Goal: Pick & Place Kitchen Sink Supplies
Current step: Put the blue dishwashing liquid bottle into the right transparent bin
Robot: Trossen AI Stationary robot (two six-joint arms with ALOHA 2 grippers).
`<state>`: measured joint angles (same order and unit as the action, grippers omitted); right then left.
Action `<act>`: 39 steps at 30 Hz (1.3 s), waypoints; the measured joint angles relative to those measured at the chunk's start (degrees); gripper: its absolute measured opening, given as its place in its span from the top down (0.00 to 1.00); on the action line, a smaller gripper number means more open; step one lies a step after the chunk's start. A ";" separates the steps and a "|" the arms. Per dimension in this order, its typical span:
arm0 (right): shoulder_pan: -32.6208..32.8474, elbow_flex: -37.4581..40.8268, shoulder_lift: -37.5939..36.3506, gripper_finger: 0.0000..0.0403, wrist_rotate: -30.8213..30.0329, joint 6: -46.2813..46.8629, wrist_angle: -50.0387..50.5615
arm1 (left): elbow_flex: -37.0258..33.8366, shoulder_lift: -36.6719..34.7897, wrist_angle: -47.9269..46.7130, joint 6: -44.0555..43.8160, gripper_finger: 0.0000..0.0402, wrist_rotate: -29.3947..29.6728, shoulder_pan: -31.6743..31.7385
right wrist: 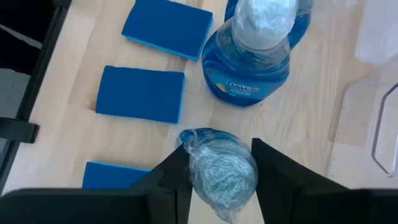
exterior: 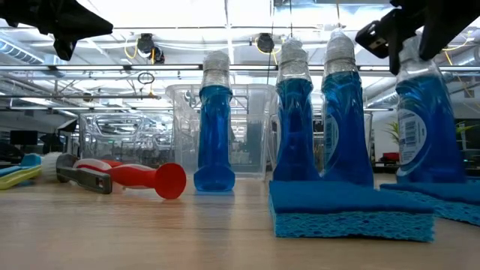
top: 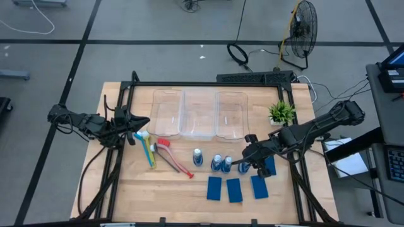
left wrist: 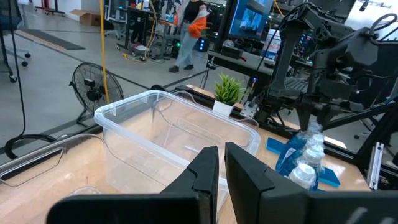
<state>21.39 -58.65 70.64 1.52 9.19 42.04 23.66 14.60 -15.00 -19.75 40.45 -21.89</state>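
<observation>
The right claw (right wrist: 214, 171) is closed around the wrapped cap of one small bottle (right wrist: 217, 168), which stands on the bench (top: 139, 189) at the right end of the bottle row, with a second bottle (right wrist: 252, 56) just beside it and sponges (right wrist: 142, 93) near. Because only the narrow, plastic-covered top is pinched, the bottle may slip or swing when lifted — and the neighbour may be knocked over. The left claw (left wrist: 221, 168) is clenched on nothing and waits near the clear bins (top: 201, 113), beside the brushes (top: 165, 154).
</observation>
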 joint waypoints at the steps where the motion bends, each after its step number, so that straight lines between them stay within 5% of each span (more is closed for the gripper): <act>1: 0.00 0.00 -0.16 0.70 0.00 0.42 -0.12 | 0.01 0.01 0.02 0.02 0.92 0.00 0.01; 39: -0.02 0.00 -30.43 0.70 3.06 14.16 -7.26 | 0.01 0.00 0.13 0.00 0.92 0.02 0.01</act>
<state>21.37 -58.65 40.20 4.58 23.35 34.79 23.67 14.60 -14.87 -19.75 40.47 -21.88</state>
